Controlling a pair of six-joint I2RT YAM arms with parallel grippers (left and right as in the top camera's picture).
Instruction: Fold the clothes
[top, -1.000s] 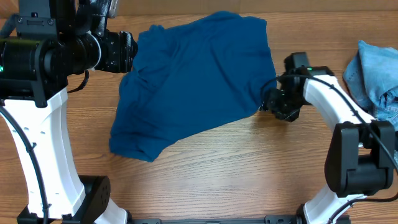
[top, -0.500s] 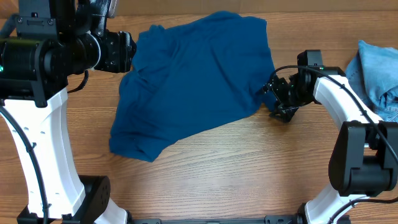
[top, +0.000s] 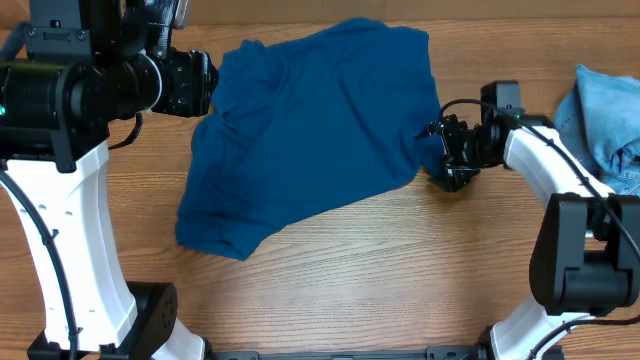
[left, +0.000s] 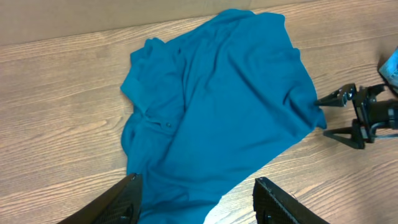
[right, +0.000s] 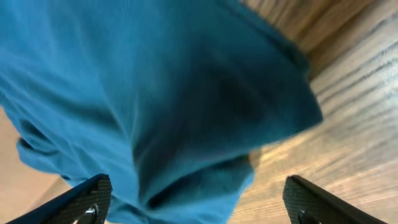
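Only one light-brown wood-grain tabletop (top: 330, 285), flat and matte. Grain streaks run left to right, parallel to the near and far edges, with darker lines mixed into paler bands. Wood is visible along the near edge, by the left edge and toward the right edge. Left wrist view: the far edge meets a plain beige backdrop (left: 74, 15), untextured, with the seam slanting across the top. Right wrist view: grain blurred at right; smooth tan patch (right: 18, 180) lower left, cannot tell what.
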